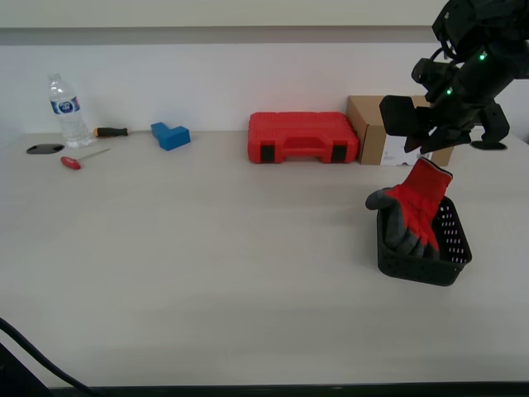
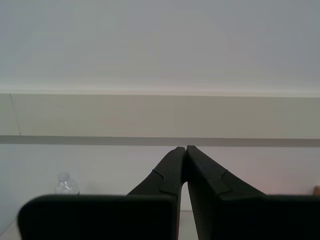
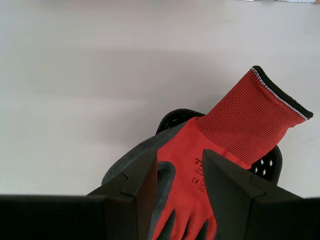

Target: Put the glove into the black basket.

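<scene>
Pale table (image 1: pixel 207 273); white wall (image 1: pixel 248 83) with grey band

Red glove (image 1: pixel 420 201) with grey fingers, black dotted basket (image 1: pixel 450 248).

arm (image 1: pixel 463 78): matte black housing, angular blocky segments, small green indicator leds. first gripper (image 3: pixel 180 175) fingers (image 3: pixel 145 180): black, wedge-shaped.

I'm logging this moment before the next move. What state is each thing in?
glove: fingers down in the basket, cuff sticking up over the rim.
black basket: upright, holding the glove.
first pincer: open, above the glove.
second pincer: shut, empty.
red tool case: closed, lying flat.
water bottle: upright, capped.
cardboard box: closed.
</scene>
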Controlling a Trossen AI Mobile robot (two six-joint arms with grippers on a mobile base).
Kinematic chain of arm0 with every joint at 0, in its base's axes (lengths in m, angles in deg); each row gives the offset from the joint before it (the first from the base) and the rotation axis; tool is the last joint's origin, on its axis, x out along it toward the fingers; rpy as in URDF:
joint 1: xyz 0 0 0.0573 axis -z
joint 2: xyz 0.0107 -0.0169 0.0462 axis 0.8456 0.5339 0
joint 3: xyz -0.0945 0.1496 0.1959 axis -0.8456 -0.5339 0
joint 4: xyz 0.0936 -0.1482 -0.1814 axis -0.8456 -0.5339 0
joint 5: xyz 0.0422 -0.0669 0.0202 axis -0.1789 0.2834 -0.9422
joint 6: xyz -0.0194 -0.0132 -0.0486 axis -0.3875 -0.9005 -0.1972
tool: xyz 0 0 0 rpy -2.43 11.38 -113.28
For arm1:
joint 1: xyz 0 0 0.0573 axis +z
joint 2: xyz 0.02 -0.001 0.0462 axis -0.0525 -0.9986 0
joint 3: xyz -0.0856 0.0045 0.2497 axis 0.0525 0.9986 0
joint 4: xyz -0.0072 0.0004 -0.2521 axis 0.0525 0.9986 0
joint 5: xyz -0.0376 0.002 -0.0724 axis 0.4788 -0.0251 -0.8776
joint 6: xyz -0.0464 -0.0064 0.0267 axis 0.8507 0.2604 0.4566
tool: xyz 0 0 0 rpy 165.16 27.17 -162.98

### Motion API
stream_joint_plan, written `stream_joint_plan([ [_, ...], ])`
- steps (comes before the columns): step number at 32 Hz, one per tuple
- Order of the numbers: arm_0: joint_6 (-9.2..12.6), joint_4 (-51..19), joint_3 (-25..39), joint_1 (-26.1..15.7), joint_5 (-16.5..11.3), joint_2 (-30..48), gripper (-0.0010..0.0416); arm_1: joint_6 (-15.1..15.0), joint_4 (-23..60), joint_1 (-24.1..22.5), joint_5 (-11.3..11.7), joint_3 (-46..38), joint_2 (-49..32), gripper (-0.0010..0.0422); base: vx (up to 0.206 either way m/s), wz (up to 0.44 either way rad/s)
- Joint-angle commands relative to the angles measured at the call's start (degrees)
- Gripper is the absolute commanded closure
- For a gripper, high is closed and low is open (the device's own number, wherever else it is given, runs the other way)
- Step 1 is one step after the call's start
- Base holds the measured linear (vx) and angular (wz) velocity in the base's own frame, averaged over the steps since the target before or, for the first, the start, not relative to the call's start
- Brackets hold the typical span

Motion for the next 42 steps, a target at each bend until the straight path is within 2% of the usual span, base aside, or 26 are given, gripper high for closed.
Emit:
stream_joint_plan([
  [1,0.04,0.07,0.00,0.00,0.20,0.00,0.0283,0.00,-0.31,-0.02,-0.04,-0.02,-0.02,0.0412,0.000,0.000],
  [42,0.02,0.04,0.00,0.00,0.20,0.00,0.0283,-0.02,-0.31,-0.02,-0.04,-0.02,-0.02,0.0412,0.000,0.000],
])
